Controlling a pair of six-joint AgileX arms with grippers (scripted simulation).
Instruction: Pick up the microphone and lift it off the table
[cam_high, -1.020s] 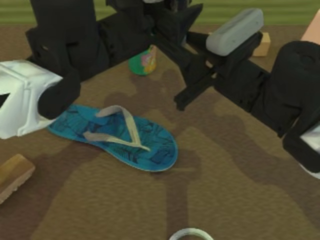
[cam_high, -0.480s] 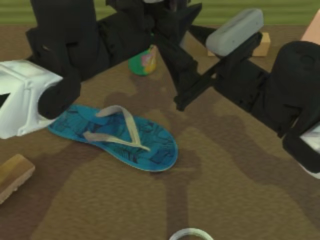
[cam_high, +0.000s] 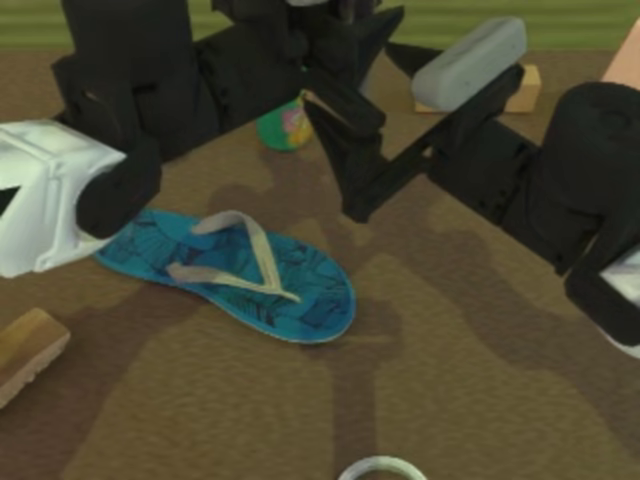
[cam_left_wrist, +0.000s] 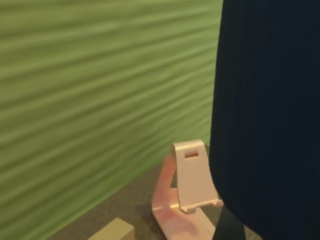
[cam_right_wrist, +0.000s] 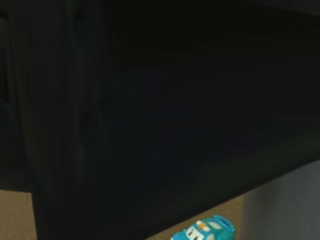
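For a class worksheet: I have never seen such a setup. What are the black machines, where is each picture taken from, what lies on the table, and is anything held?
The black machines are two robot arms, the left arm and the right arm, both reaching toward the far middle of the brown carpet-like table. One picture looks down from above; the other two come from cameras on the arms' wrists. On the table lie a blue flip-flop with pale straps, a green round object with a pink patch, a tan block and a white ring. The left wrist view shows a pink phone stand and a large dark navy surface, possibly the microphone to be lifted; I cannot be sure. The right wrist view is mostly dark. Whether anything is held cannot be seen.
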